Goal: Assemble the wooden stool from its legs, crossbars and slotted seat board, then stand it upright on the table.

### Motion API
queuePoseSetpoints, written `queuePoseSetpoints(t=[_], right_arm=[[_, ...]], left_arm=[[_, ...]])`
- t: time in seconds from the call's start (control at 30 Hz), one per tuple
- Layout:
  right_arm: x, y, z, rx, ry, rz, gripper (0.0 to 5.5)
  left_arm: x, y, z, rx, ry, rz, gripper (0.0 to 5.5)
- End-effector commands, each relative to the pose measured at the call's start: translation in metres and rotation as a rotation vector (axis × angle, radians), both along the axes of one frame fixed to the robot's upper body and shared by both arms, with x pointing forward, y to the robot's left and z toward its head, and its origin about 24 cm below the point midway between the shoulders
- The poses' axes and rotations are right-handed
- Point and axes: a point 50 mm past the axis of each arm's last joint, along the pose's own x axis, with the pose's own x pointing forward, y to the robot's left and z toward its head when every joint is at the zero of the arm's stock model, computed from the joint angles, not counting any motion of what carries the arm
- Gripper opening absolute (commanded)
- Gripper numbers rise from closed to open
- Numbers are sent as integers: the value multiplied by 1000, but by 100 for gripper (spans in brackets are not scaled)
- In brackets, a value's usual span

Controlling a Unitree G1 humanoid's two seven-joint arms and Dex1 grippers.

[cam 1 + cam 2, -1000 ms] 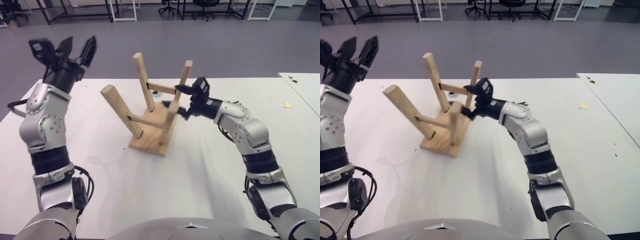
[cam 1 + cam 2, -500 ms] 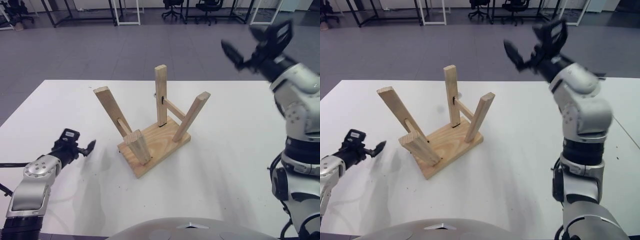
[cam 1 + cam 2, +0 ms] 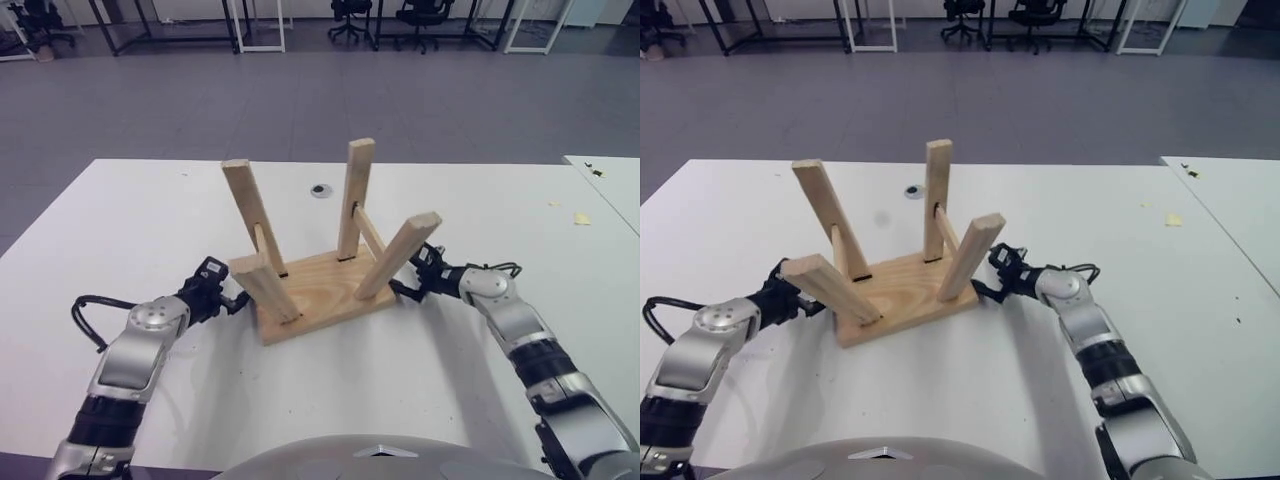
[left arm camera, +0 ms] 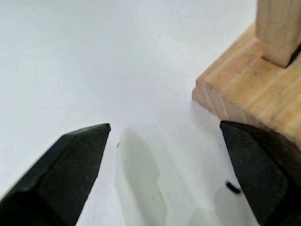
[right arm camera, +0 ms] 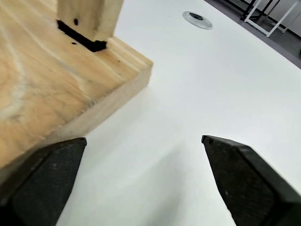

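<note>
Stool, assembled but inverted, between left end effector and right end effector, both spread apart; next probably clamp seat board, flip upright.

Left gripper sits low at near left, right gripper low at right (both with fingers spread apart).

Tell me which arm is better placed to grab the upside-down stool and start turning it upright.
Right, narrowly. The right gripper, jaws open, sits at the edge of the seat board beside a leg. The left gripper is open too, but looks just short of the board's corner.
</note>
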Motion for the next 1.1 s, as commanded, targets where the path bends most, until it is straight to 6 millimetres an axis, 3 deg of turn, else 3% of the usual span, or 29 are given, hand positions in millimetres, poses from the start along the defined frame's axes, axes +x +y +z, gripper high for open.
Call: queuePoseSetpoints(t=[0.03, 0.17, 0.23, 0.33, 0.47, 0.63, 0.8, 1.1], right_arm=[[-25, -11, 5, -78, 33, -34, 460], [-53, -24, 17, -93, 32, -177, 460], [-68, -25, 15, -87, 63, -216, 460], [-78, -23, 8, -91, 101, -231, 460], [-71, -7, 5, -58, 93, -215, 460], [-76, 24, 12, 57, 99, -103, 460], [-89, 29, 38, 217, 152, 30, 460], [-98, 8, 86, 209, 141, 101, 460]], left_arm=[[-2, -11, 6, -84, -62, -36, 432], [-30, 24, 14, -33, -77, 60, 432], [-44, 31, 17, -28, -65, 73, 432], [-59, 14, 9, -63, 0, -13, 432], [-68, -4, 1, -98, 77, -66, 432], [-64, -20, 2, -135, 98, -106, 432], [-73, -43, 40, -396, 72, -290, 432], [-89, -22, 79, -409, 77, -447, 432]])
